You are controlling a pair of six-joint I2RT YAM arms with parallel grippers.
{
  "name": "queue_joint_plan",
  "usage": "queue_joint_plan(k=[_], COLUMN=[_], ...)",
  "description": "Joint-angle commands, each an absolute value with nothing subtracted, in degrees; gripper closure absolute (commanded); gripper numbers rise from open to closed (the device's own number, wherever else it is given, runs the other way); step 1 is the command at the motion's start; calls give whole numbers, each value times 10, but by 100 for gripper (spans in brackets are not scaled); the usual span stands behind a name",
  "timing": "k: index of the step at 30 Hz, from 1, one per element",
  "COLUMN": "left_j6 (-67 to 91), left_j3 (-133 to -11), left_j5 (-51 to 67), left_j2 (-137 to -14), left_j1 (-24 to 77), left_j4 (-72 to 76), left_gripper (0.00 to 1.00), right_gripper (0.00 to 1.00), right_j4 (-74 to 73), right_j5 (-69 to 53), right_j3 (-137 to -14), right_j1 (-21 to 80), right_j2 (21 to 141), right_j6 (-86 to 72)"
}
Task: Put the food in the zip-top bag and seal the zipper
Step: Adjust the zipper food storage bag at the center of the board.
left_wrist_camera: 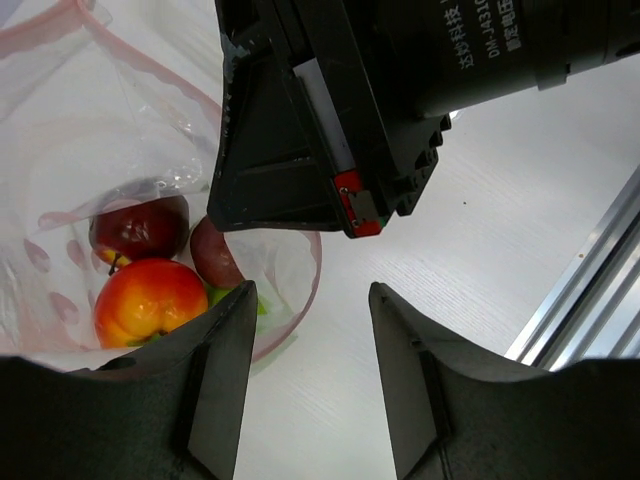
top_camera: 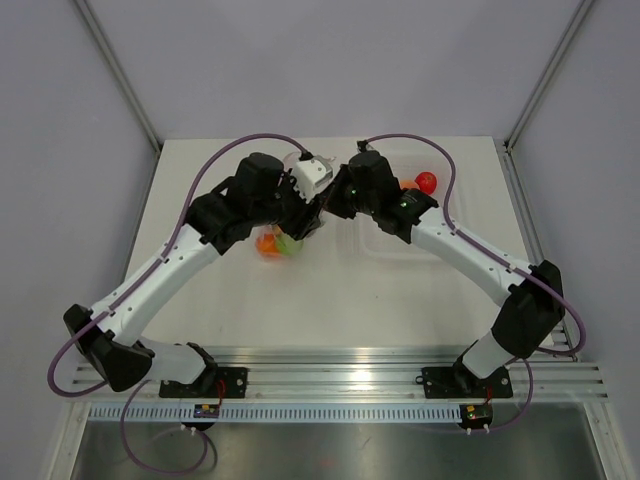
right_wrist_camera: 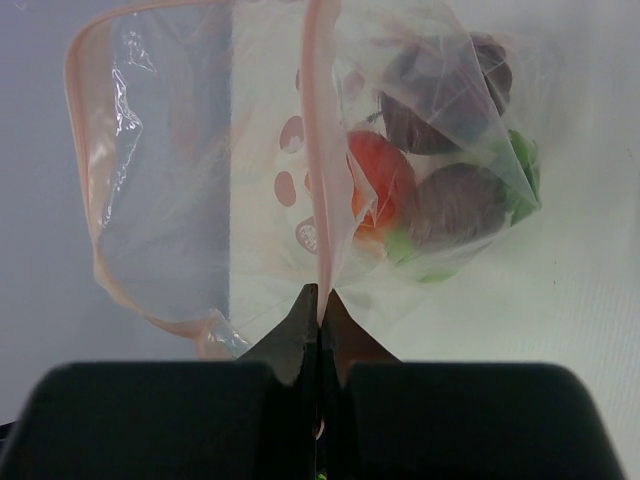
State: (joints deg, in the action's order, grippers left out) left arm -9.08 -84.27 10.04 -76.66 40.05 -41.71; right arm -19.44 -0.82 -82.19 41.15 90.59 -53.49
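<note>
Two grippers at one zip-top bag [right_wrist_camera: 180, 200]
Left gripper [left_wrist_camera: 312, 300]: fingers [left_wrist_camera: 225, 380] apart and empty, the bag just left of them with four food pieces [left_wrist_camera: 150, 300] visible inside; right gripper [right_wrist_camera: 319, 305]: pinched shut on the zipper [right_wrist_camera: 322, 150]; one red piece [top_camera: 427, 182] lies apart to its right

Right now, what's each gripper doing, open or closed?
Left gripper: open, holding nothing.
Right gripper: closed on the zipper.

White arm links [top_camera: 160, 270], black joints [top_camera: 255, 180], purple cables [top_camera: 270, 137], black pincer fingers [left_wrist_camera: 225, 390]
</note>
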Motion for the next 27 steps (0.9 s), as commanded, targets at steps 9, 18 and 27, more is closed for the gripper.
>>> queue_joint_plan(k=[9, 18, 27], left_j6=[-108, -98, -126], left_j3=[-823, -804, -781], left_j5=[68, 42, 103], left_j2=[-802, -773, -732], left_j1=[414, 414, 402], left_j4=[-366, -365, -371], left_gripper=[55, 100, 100], right_gripper=[100, 67, 42], right_j4=[-174, -161, -77], right_j5=[-28, -29, -149], right_j3=[-840, -820, -731], right_j1=[411, 410, 326], right_j2=[871, 843, 735], right_j6=[-548, -533, -389])
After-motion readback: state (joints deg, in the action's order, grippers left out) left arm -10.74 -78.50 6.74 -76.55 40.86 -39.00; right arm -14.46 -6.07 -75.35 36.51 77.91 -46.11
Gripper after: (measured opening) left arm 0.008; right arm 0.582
